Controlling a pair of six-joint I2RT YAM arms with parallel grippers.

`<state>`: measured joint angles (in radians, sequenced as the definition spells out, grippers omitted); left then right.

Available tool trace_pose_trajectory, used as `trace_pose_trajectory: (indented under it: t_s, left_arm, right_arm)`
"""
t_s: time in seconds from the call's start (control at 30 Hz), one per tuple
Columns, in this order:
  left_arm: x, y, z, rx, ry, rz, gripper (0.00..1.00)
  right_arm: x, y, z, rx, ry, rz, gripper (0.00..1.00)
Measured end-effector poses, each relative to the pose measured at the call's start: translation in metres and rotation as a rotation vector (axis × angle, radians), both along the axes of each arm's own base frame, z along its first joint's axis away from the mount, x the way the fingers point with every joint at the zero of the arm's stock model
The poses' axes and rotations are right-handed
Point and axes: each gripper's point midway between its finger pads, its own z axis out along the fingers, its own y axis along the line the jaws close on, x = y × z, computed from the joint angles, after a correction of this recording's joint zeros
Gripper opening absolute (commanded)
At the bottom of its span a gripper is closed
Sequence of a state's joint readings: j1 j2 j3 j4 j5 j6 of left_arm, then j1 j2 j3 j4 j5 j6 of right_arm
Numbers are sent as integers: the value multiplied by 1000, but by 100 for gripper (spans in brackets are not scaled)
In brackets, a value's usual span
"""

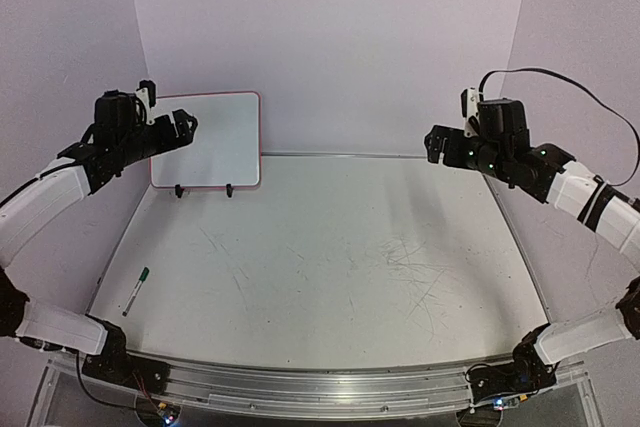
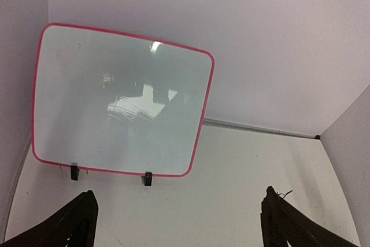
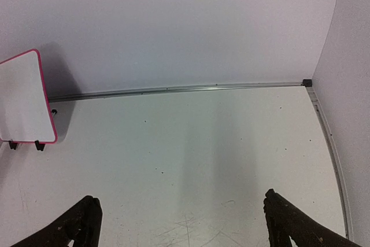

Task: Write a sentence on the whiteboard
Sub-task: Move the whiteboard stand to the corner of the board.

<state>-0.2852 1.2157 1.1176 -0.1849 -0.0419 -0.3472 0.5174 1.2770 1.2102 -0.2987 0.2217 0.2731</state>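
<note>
Spotting the whiteboard upright at the back left of the counter, perched on two black clip feet, close to the rear wall. Reads blank, with no sentence on it yet. Looks light, stiff and slick-faced, so likely to tip or skid under pen pressure. Best steadied by the pink frame at a top or side edge, never the writing face.

Catching a thin marker lying flat near the front left, well apart from the board. Probably light and prone to roll, so best pinched mid-barrel.

Finding the left tool spread wide, holding nothing, hovering just before the board. Same for the right tool, spread and bare over the right side.

Leaves broad open counter mid-field for swinging. Tight by the left wall and behind the board.
</note>
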Motion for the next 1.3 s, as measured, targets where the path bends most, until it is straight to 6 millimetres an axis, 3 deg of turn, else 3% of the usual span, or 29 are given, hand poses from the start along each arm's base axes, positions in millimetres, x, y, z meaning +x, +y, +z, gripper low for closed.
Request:
trace_pose_trajectory:
  t_s: [0.13,0.3,0.43,0.53,0.63,0.9,1.07,1.23,1.3]
  left_arm:
    - [15,-17,-50,-14,132,-60,99]
    - [36,-32,-152,11,375,-80,99]
    - [40,-35,-234,59,566,-69,93]
    - [52,-39,-272,97,650,-58,90]
    - [73,-44,-288,133,658,-44,84]
    - [131,-62,-307,238,600,-24,72]
    - [147,-58,-309,296,592,13,56]
    - [158,-56,-311,329,584,25,32]
    - [159,-56,-311,337,583,27,28]
  right_arm:
    - [-2,6,-1,17,10,26,98]
    - [-6,16,-10,31,36,77,98]
    - [-8,20,-22,38,68,97,98]
    - [-10,24,-27,53,86,118,98]
    - [-12,28,-31,67,99,134,98]
    - [-17,29,-37,81,117,145,98]
    - [-21,28,-25,111,92,148,98]
    - [-22,31,-22,131,86,158,98]
    - [-22,33,-23,137,90,163,98]
